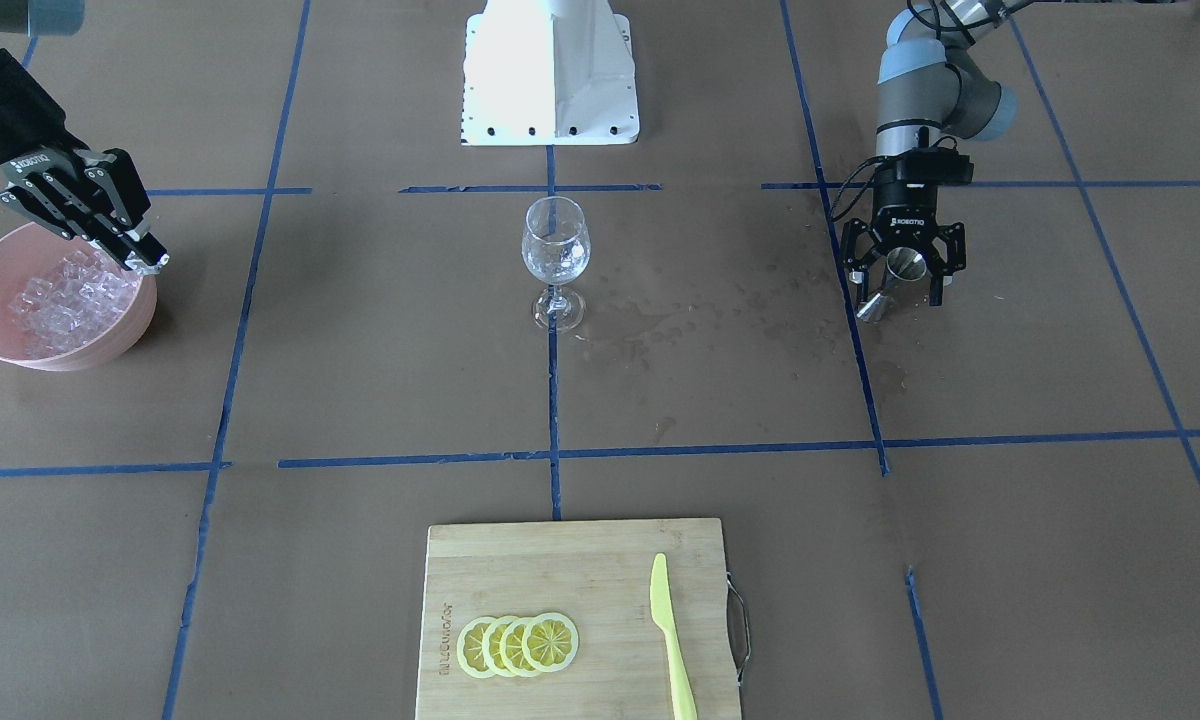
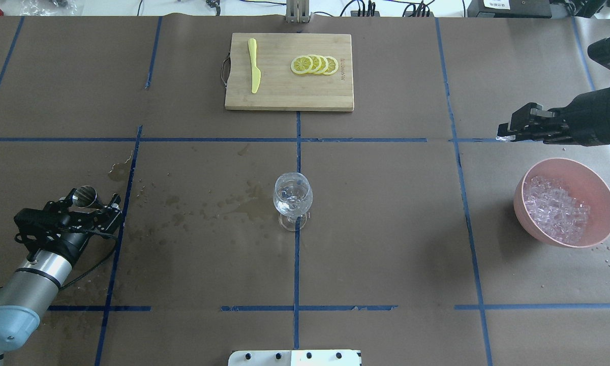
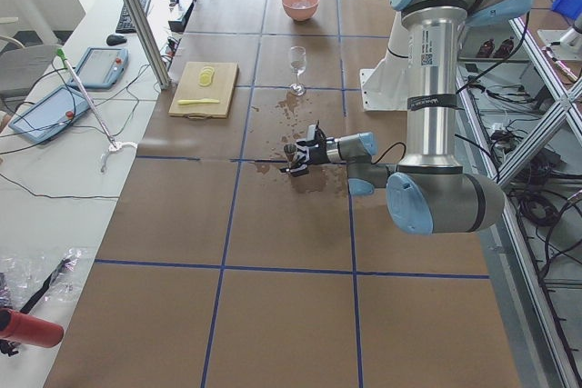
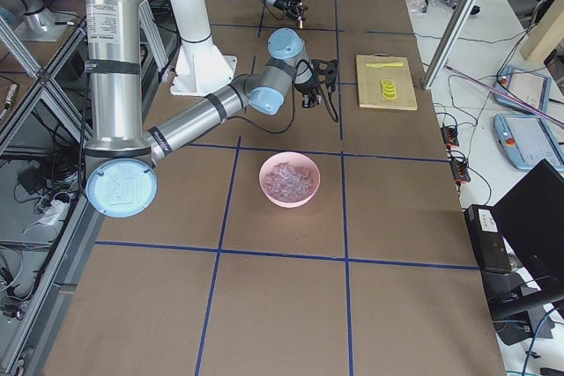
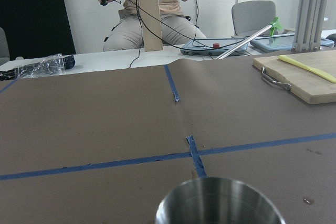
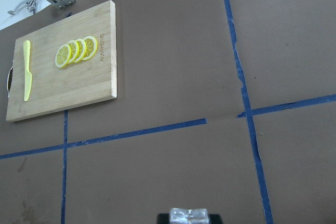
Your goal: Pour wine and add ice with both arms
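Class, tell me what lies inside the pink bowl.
A heap of clear ice cubes lies in the pink bowl; the bowl's floor beneath them is covered.

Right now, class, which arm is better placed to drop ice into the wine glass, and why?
Right, most likely: the right gripper pinches an ice cube, ready to carry over. The left gripper is open, with a metal cup between its fingers.
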Controlling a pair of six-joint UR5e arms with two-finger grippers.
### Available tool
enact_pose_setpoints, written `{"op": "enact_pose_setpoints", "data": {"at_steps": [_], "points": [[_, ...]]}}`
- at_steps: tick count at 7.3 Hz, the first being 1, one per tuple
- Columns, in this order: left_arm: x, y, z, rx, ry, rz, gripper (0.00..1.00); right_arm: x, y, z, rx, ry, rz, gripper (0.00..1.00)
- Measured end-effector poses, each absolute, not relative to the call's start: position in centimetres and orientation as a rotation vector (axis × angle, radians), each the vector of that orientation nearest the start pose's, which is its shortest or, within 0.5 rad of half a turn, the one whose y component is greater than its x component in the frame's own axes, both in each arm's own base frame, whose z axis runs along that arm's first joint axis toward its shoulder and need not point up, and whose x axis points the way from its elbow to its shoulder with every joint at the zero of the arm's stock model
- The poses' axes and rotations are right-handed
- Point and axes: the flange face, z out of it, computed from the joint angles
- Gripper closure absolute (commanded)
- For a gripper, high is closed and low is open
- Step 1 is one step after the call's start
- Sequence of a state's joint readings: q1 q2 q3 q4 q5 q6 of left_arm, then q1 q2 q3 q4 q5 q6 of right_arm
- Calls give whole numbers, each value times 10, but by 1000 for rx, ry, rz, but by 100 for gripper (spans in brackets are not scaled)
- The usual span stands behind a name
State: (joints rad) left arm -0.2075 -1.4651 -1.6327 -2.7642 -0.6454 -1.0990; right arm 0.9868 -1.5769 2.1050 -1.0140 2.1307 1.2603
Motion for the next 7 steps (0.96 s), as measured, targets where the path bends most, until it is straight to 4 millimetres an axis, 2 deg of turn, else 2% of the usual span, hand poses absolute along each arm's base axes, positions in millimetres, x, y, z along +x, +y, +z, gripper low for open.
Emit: {"op": "enact_pose_setpoints", "data": {"at_steps": [2, 5, 7], "points": [[379, -293, 525, 1055, 783, -267, 0, -184, -426, 341, 236, -1144, 296, 100], [350, -279, 518, 973, 832, -201, 0, -186, -424, 341, 227, -1148, 289, 100], [346, -269, 509, 876, 902, -133, 0, -194, -423, 326, 186, -1187, 277, 100]]}}
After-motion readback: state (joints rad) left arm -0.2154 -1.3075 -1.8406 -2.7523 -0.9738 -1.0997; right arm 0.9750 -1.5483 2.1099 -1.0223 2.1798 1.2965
